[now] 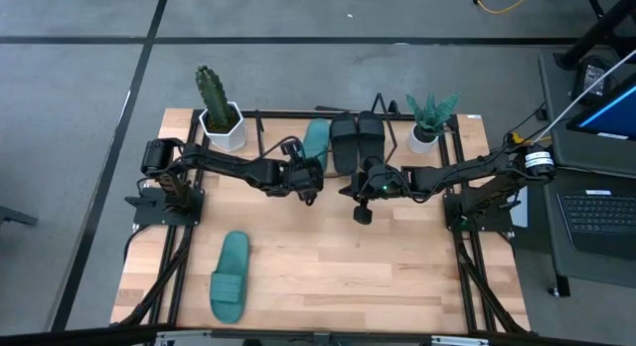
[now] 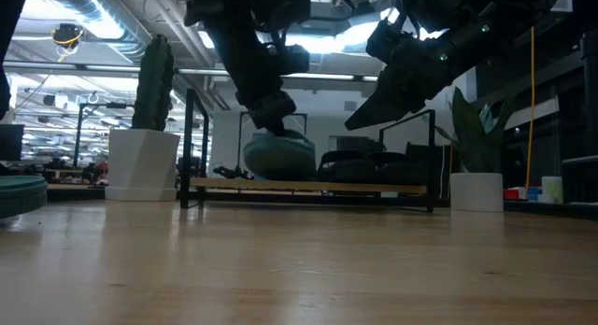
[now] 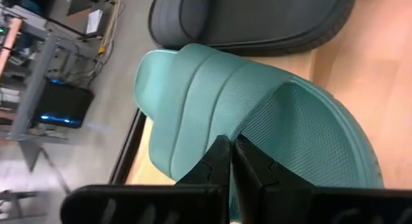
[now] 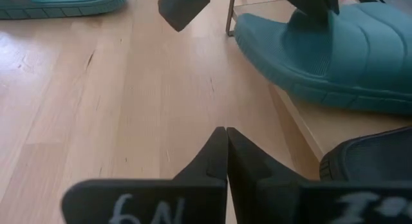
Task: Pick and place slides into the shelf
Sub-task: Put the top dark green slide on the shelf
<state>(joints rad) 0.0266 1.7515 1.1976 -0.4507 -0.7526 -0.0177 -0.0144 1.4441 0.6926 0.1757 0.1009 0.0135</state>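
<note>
On the shelf (image 1: 397, 115) at the tabletop's (image 1: 328, 257) far edge sit a teal slide (image 1: 317, 137) and, just beside it, two black slides (image 1: 358, 139). Left claw (image 1: 310, 184) is pinching the teal slide's strap, fingers pressed onto it. Right claw (image 1: 362, 209) hangs above bare wood in front of the black pair, fingers pressed together, holding nothing. Second teal slide (image 1: 231, 276) lies near the front left, well apart.

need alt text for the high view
Left gripper is at a teal slide on the shelf beside two black slides. Right gripper hovers over the table; another teal slide lies near the front.
</note>
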